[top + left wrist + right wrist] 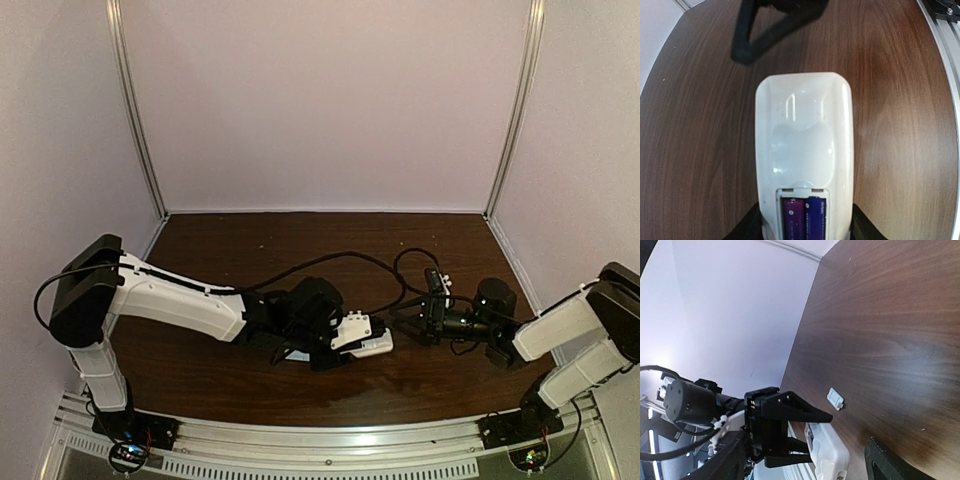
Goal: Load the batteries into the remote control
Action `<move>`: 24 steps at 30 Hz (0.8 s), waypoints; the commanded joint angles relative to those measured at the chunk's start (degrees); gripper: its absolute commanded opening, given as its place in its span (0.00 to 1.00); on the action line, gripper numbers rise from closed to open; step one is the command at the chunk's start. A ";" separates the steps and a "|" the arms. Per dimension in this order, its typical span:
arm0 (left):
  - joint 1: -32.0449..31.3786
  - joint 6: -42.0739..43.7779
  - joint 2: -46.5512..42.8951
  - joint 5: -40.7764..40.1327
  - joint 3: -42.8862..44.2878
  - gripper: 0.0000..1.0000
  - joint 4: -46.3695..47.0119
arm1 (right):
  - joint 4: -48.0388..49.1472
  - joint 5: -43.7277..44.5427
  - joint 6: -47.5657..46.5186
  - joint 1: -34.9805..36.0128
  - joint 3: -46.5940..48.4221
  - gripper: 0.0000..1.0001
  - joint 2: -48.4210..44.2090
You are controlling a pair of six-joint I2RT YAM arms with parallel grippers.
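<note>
Left wrist view: the left gripper is clamping the remote control at 6 o'clock, batteries lying inside. From above, the right gripper at 3 o'clock is hanging with fingers apart, empty.

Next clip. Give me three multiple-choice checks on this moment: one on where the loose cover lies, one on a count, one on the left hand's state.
1. Where is the small white cover? A: on the table, apart from the remote control; B: fitted over the compartment; C: under the remote control.
2. How many batteries sit in the compartment? A: none; B: one; C: two.
3. The left hand is: A: open above the table; B: shut on the remote control; C: holding the cover.
Answers: 1A, the right wrist view shows it lying alone. 2C, two lie side by side. 3B, its fingers flank the remote control.
</note>
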 commanded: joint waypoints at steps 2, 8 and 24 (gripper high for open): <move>0.11 0.98 3.45 4.85 0.91 0.30 -2.10 | -34.95 10.80 -16.06 -4.04 3.55 0.89 -17.26; 0.11 1.39 7.72 6.16 4.14 0.30 -6.89 | -51.22 16.58 -21.37 -6.51 4.90 0.98 -28.52; 0.19 2.99 15.59 3.96 15.78 0.50 -24.11 | -56.16 14.44 -23.74 -8.08 5.24 0.99 -33.88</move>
